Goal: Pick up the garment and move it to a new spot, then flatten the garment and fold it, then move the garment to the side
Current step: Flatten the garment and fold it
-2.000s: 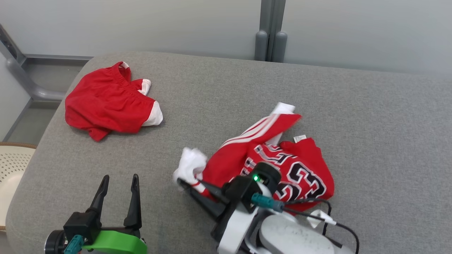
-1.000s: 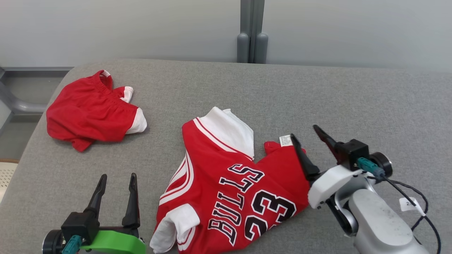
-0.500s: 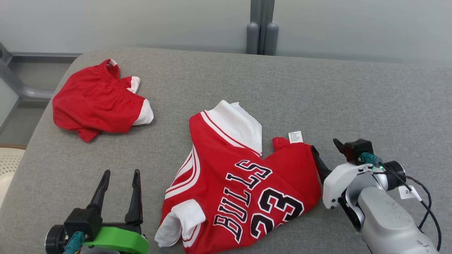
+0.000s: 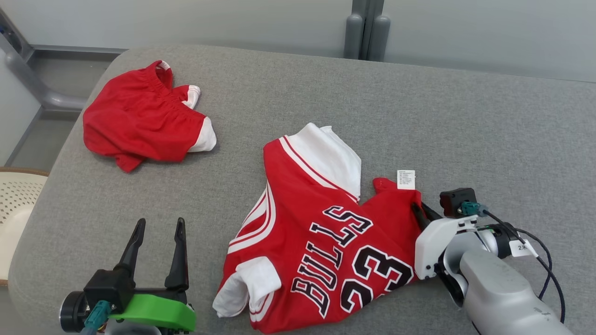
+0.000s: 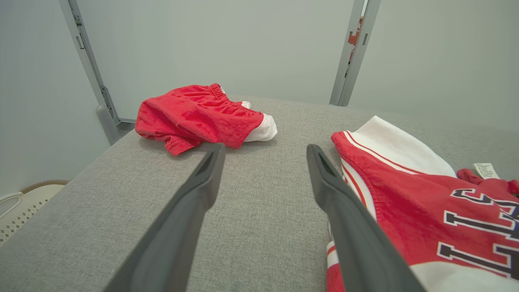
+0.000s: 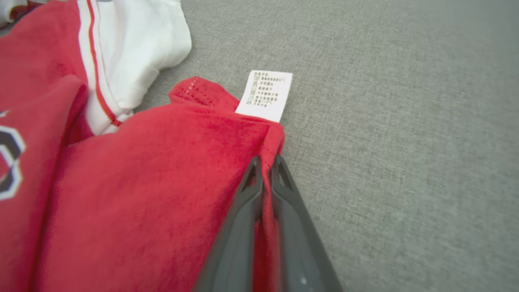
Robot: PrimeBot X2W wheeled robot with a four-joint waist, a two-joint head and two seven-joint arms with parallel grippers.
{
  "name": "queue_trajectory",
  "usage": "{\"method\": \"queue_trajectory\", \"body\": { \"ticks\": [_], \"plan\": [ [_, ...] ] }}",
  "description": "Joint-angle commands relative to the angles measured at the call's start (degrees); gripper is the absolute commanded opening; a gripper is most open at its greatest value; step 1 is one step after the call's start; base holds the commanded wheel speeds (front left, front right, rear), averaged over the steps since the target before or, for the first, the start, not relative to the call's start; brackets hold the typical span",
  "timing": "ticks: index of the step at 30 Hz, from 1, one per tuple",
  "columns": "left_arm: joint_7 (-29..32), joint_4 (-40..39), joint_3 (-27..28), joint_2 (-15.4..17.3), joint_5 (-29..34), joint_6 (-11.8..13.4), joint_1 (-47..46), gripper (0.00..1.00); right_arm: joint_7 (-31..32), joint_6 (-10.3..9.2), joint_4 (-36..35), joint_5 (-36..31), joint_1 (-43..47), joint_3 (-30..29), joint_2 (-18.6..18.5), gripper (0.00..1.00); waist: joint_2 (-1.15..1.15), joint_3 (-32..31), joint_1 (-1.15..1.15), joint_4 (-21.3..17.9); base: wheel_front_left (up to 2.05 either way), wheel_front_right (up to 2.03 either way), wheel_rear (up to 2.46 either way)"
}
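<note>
The red jersey point(image 4: 321, 232) with "BULLS 23" lettering and white trim lies partly spread on the grey cushion point(image 4: 465, 121), one white sleeve folded over at its lower left. My right gripper point(image 4: 417, 208) is shut on the jersey's right edge point(image 6: 142, 182), just below the white care label point(image 6: 265, 95); red cloth shows pinched between the fingers at the right gripper point(image 6: 265, 162). My left gripper point(image 4: 158, 225) stands open over bare cushion left of the jersey point(image 5: 425, 194), fingers apart at the left gripper point(image 5: 263, 148), holding nothing.
Red shorts point(image 4: 139, 116) with white trim lie crumpled at the cushion's far left corner, also the red shorts point(image 5: 194, 113). A perforated white basket point(image 4: 14, 209) sits off the left edge. A grey wall and a post point(image 4: 368, 28) stand behind.
The right gripper, open beside the jersey's right edge a second ago, has lowered onto that edge and shut on it. The head camera has shifted. The left gripper stays put.
</note>
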Motion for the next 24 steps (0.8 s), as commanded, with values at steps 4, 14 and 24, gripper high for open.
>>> {"method": "queue_trajectory", "body": {
  "ticks": [4,14,24],
  "plan": [
    [0.0,0.2,0.7,-0.1,-0.3,0.1,0.3,1.00,-2.0,-0.14,-1.2,2.3,-1.8,-0.9,-3.1,0.00,0.00,-0.9,0.00,-1.4,0.00,0.00,0.00],
    [0.0,0.1,0.7,-0.2,-0.4,0.1,1.0,1.00,-2.5,-0.14,-6.4,2.2,-1.2,-13.5,-13.8,0.00,0.00,-2.6,0.00,-4.4,0.00,0.00,0.00],
    [0.0,0.4,0.2,-0.4,-0.5,0.0,1.5,1.00,-2.5,-0.12,-11.0,-3.7,0.3,-23.1,-13.8,1.00,0.00,-3.1,0.00,-5.0,0.00,0.00,0.00]
  ]
}}
